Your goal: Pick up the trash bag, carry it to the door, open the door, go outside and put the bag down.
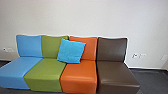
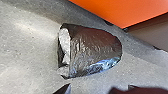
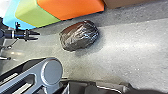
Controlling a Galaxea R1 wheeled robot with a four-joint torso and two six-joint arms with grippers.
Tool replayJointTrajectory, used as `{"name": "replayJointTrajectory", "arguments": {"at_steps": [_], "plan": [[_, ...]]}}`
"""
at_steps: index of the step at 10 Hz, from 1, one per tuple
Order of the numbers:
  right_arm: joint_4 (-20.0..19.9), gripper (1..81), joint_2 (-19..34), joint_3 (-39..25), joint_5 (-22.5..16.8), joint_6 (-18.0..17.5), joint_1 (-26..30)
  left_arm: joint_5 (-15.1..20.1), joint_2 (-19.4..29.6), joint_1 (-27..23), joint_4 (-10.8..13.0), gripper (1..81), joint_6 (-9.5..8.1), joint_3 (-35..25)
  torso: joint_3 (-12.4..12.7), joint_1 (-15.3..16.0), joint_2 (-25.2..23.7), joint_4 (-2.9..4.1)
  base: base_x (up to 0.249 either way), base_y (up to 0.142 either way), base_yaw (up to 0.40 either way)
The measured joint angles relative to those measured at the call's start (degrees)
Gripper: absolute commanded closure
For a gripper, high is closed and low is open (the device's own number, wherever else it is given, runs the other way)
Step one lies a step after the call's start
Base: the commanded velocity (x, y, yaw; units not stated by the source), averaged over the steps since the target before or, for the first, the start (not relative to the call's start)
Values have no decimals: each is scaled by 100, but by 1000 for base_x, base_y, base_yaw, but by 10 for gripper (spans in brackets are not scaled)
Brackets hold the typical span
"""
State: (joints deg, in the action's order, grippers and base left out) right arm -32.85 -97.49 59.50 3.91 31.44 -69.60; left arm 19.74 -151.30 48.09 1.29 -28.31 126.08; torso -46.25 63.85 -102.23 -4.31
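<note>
A dark, shiny trash bag (image 2: 92, 51) lies on the grey floor near the orange seat. Its gathered side shows a pale opening in the left wrist view, and in the right wrist view the bag (image 3: 79, 36) is a rounded, crinkled bundle. My left gripper (image 2: 98, 87) is apart from it and open; seen from the right wrist, that gripper (image 3: 39, 36) has two dark prongs spread with nothing between them. At the near edge of the right wrist view, my right gripper (image 3: 97, 88) is open too, apart from the bag.
A row of blue, green, orange and brown seats (image 1: 78, 77) stands along a white wall (image 1: 85, 17). A bright blue cushion (image 1: 71, 50) leans on the green and orange backrests. Wall sockets (image 1: 142, 55) are right of the seats.
</note>
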Motion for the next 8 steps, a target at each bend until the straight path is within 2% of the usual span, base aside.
{"name": "replayJointTrajectory", "arguments": {"at_steps": [6,8], "plan": [[-60,10,240,-215,-89,0,102,-1,-83,-389,7,10,0,38,-1203,804,-1268,0,0,0,0],[-66,10,221,-217,-85,-2,102,35,-102,-518,7,10,0,168,-1454,1047,-1639,0,0,0,0]]}}
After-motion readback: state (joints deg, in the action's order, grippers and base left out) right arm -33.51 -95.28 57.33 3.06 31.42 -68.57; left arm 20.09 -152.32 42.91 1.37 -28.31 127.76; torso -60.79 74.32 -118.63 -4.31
